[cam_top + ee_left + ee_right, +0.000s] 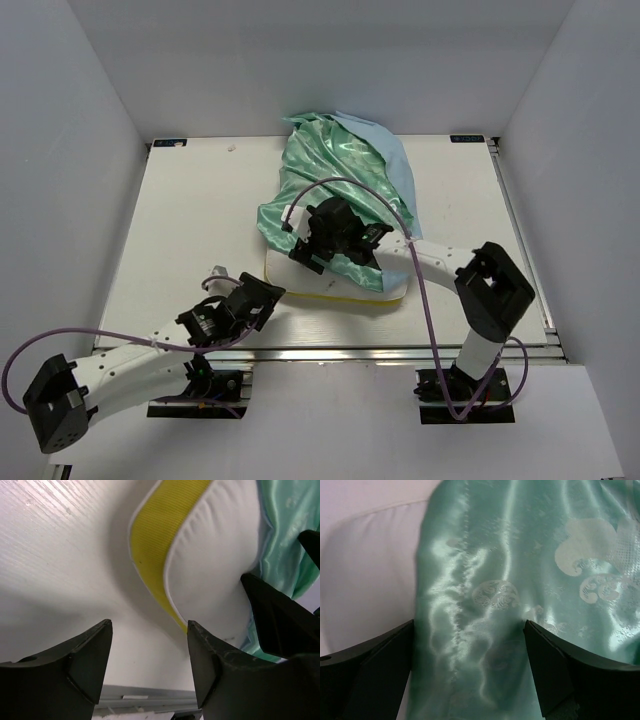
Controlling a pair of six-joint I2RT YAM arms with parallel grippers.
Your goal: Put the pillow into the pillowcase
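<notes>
The cream-white pillow [283, 270] with its yellow edge lies at the table's front middle. The mint-green and light blue pillowcase [335, 170] is draped over most of it and bunched toward the back. My right gripper [303, 257] stands open over the satin near the pillow's left end. In the right wrist view the pillowcase [510, 570] fills the space between its fingers [380, 665], with bare pillow [365, 570] at left. My left gripper [268, 297] is open just beside the pillow's front-left corner. In the left wrist view its right fingertip [200, 640] sits by the yellow band [160, 535]; nothing lies between its fingers.
The white table [190, 230] is boxed in by white walls on three sides. A metal rail [400, 352] runs along its front edge. Purple cables loop from both arms, one arching over the pillowcase [385, 195]. The right arm's dark body [280, 615] shows in the left wrist view.
</notes>
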